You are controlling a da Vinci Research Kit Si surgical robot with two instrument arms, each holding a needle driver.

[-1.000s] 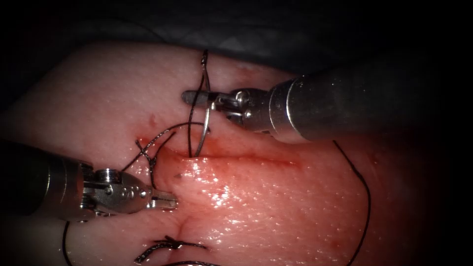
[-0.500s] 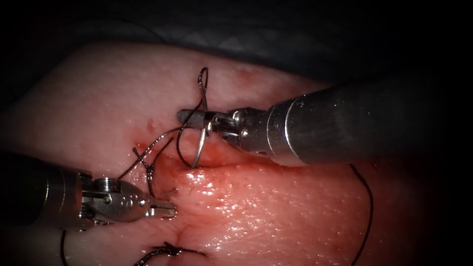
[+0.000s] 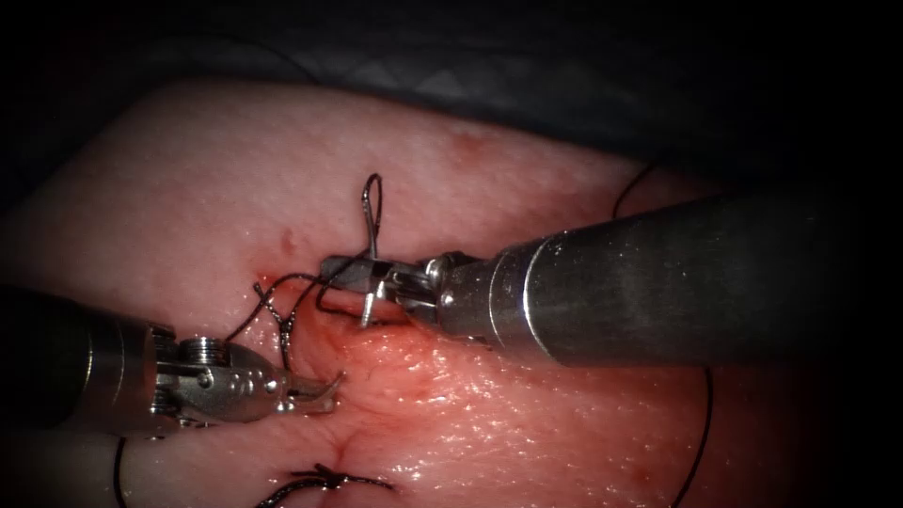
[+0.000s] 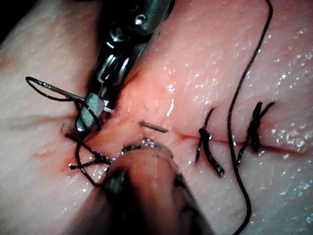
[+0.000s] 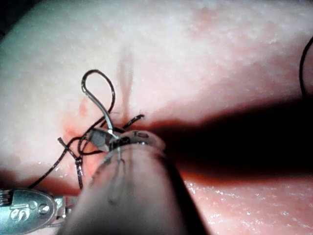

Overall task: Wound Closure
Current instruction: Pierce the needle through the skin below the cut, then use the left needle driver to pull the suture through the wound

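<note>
R tool (image 3: 350, 273) is clenched on the needle (image 3: 371, 303) near its thread end, needle tip out of the tissue (image 3: 527, 414) on the near side of the cut (image 3: 395, 331), by the L tool's tips, thread (image 3: 372, 209) looping up on the far side of the jaws. L tool (image 3: 320, 393) sits near-left w/ jaws parted, holding nothing, tips by the cut. Tied stitch (image 3: 324, 478) lies nearer, another knot (image 3: 278, 309) just left of the needle.
</note>
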